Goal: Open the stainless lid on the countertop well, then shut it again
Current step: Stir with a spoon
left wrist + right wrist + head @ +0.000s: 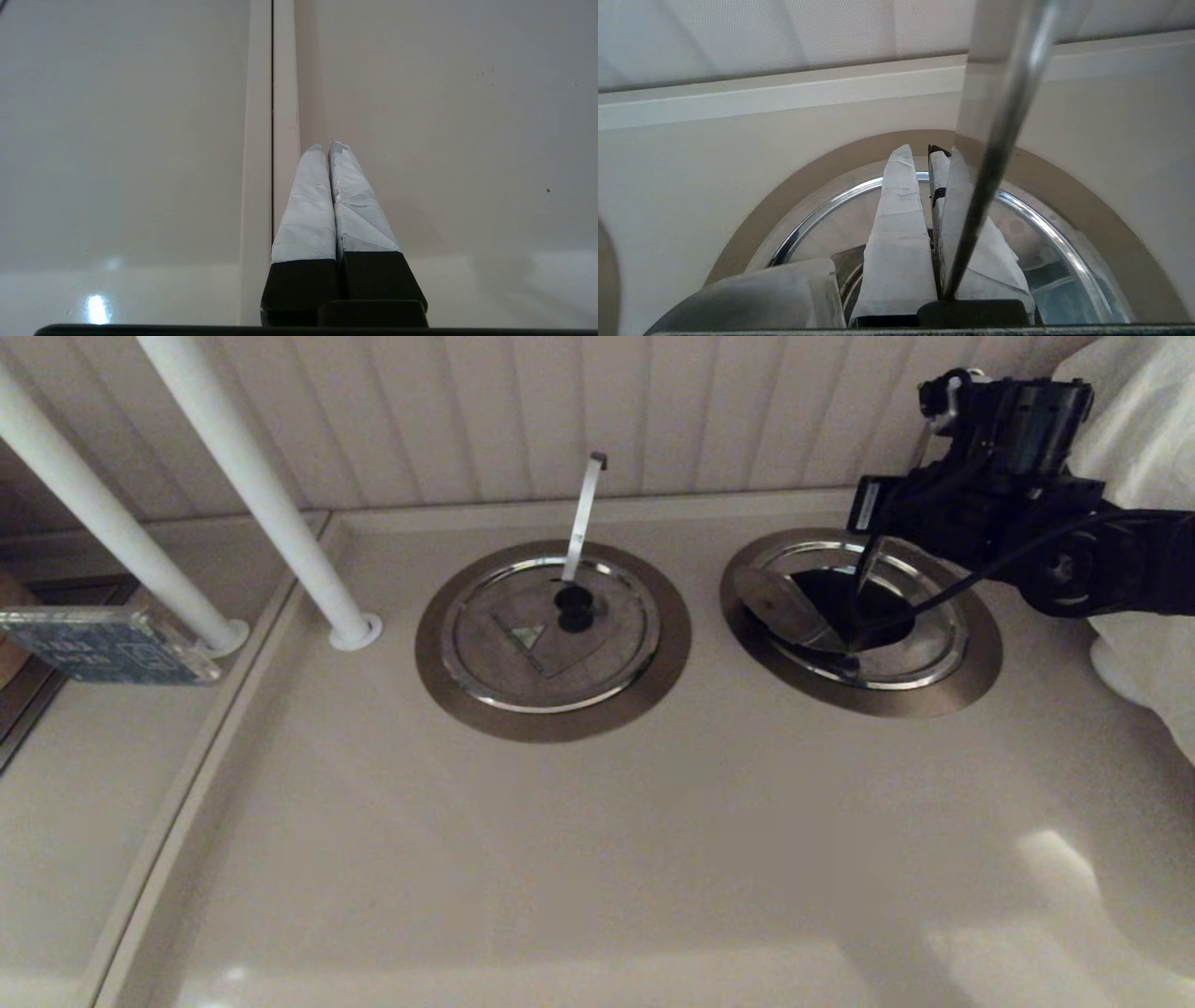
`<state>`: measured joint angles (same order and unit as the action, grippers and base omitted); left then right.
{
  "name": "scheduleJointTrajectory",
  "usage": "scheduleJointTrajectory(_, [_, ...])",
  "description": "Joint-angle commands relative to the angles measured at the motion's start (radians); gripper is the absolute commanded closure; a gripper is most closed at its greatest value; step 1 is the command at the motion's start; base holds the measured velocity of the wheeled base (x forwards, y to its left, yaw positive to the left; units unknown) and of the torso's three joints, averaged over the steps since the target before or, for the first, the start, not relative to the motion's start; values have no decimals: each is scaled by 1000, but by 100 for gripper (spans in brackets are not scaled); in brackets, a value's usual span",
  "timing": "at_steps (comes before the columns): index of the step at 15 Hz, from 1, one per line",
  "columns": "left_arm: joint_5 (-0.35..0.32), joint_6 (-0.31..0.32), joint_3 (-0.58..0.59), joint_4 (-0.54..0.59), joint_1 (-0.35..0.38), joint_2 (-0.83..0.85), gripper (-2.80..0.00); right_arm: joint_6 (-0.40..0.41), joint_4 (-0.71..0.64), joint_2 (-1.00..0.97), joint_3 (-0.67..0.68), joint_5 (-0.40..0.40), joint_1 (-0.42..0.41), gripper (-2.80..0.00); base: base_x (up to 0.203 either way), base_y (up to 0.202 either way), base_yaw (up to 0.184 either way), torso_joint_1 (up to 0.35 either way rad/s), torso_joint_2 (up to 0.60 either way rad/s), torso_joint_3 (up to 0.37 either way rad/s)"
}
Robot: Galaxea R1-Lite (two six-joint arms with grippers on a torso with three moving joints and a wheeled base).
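The stainless lid (920, 649) sits in the right-hand countertop well, framed by its bronze-grey ring (976, 677). Its wedge flap (775, 602) is tilted up, and the dark inside of the well (836, 602) shows through the gap. My right arm (990, 495) hangs over the far side of this lid. In the right wrist view my right gripper (922, 151) is shut, with nothing seen between its taped fingers, just above the lid's shiny rim (817, 214). A steel ladle handle (999, 140) crosses close in front, and the raised flap (775, 294) sits beside the fingers. The knob is hidden.
The twin lid (523, 658), with black knob (574, 607) and upright ladle handle (583, 513), lies closed in the left well. Two white poles (252, 485) stand at the left. My left gripper (325, 144) is parked, shut, over a countertop seam (272, 116).
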<state>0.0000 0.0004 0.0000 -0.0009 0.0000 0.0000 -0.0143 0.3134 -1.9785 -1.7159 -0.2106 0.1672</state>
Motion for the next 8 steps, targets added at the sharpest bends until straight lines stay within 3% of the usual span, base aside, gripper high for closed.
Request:
scheduleJointTrajectory(1, [0, 1, 0, 0, 0, -1, 0, 1, -18, 49, 11, 1, -6, 0, 0, 0, 0, 0, 0, 0])
scheduleJointTrajectory(8, [0, 0, 0, -1, 0, -2, 0, 96, -9, 14, 17, 27, -102, 0, 0, 0, 0, 0, 0, 0])
